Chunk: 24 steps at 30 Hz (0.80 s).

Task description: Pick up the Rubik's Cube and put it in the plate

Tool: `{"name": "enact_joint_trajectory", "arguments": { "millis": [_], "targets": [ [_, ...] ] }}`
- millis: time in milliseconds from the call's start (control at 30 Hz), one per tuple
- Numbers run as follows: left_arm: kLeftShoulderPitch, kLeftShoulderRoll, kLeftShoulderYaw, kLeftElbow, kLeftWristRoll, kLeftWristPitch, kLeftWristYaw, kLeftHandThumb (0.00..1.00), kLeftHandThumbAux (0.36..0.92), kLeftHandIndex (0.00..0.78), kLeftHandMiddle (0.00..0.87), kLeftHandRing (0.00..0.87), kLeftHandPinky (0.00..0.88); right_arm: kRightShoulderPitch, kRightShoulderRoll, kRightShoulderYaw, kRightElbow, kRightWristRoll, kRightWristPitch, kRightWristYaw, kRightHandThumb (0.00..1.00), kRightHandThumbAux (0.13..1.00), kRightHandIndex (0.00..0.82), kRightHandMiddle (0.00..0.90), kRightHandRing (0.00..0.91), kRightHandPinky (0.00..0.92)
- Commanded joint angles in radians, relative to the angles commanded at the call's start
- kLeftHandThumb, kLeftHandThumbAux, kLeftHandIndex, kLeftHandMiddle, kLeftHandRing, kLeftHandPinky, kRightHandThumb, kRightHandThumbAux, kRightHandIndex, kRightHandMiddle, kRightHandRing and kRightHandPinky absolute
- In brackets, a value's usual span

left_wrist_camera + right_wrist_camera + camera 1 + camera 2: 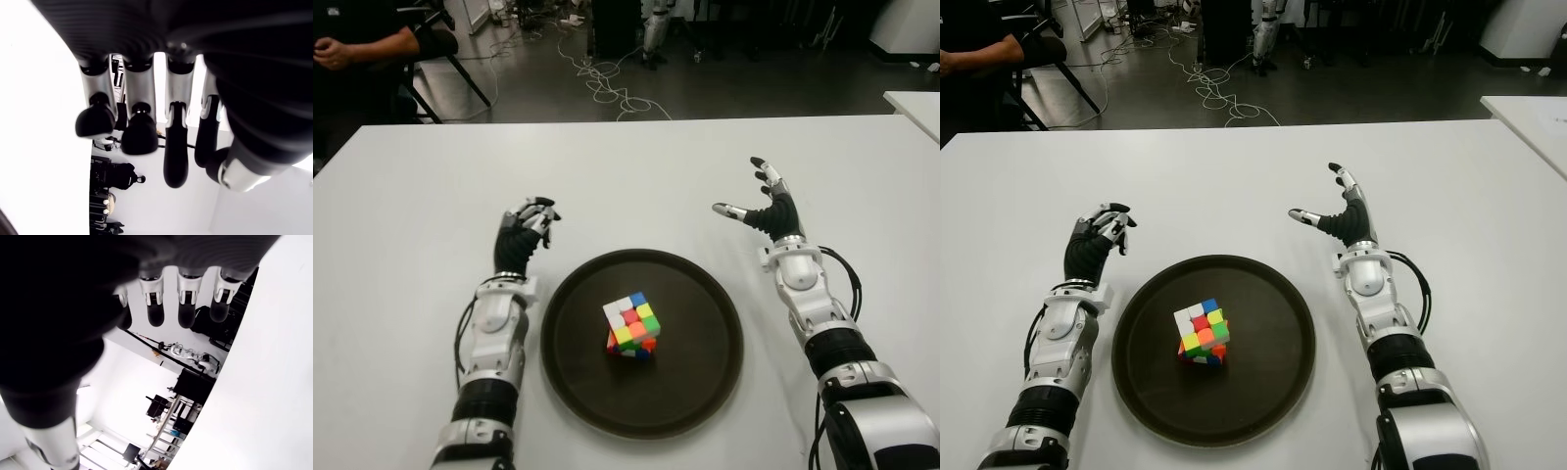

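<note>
- And here we are: our Rubik's Cube [632, 327] sits inside the plate [705, 387], just left of the plate's middle and flat on the dark floor of the dish, its layers twisted out of line.
- We read that as the goal met. The cube is well within the rim, so nothing looks left to carry.
- Our right hand [762, 203] shows beyond and to the right of the plate, clear of its rim, fingers fanned wide and thumb stuck out, holding nothing. That spread suits a hand that has no load and wants clearance from the dish.
- Our left hand [530, 223] shows off the plate's far left edge, fingers loosely curled downward and empty. The wrist view confirms nothing between them.
- Both forearms flank the plate on the white table [401, 206], one each side, leaving the dish unobstructed.
- A person [367, 44] sits well beyond the table's far left corner, nowhere near the plate.
- The one thing we'd note: that cube already sits flat, only its layers are twisted.
</note>
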Motion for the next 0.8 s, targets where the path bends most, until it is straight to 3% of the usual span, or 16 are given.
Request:
{"name": "enact_joint_trajectory", "arguments": {
  "millis": [233,300,333,400,533,800],
  "targets": [
    [-0.003,0.009,-0.002,-0.004,0.014,0.007,0.024,0.825,0.68,0.385,0.476,0.44,0.464,0.001,0.0,0.004,-0.006,-0.008,0.013,-0.012,0.0,0.779,0.064,0.111,0.084,0.041],
    [-0.003,0.014,-0.003,-0.003,0.02,0.008,0.03,0.744,0.698,0.395,0.345,0.362,0.401,0.001,0.001,0.005,-0.008,-0.009,0.018,-0.014,0.0,0.787,0.065,0.112,0.084,0.042],
    [-0.003,0.016,-0.004,-0.002,0.022,0.007,0.033,0.632,0.669,0.307,0.3,0.327,0.371,0.002,0.001,0.005,-0.009,-0.009,0.02,-0.015,0.0,0.789,0.064,0.112,0.085,0.044],
    [-0.004,0.018,-0.005,0.005,0.027,0.002,0.036,0.521,0.647,0.226,0.253,0.284,0.333,0.002,0.001,0.005,-0.009,-0.008,0.022,-0.016,0.0,0.79,0.063,0.112,0.086,0.047],
    [-0.008,0.024,-0.006,0.02,0.034,-0.012,0.036,0.381,0.627,0.141,0.182,0.206,0.248,0.002,0.002,0.004,-0.009,-0.007,0.024,-0.019,0.0,0.779,0.06,0.113,0.087,0.05],
    [-0.016,0.024,-0.003,0.042,0.035,-0.04,0.04,0.253,0.603,0.081,0.1,0.104,0.113,-0.002,0.001,0.005,0.002,-0.008,0.024,-0.023,0.0,0.774,0.06,0.115,0.09,0.051]
  ]
}}
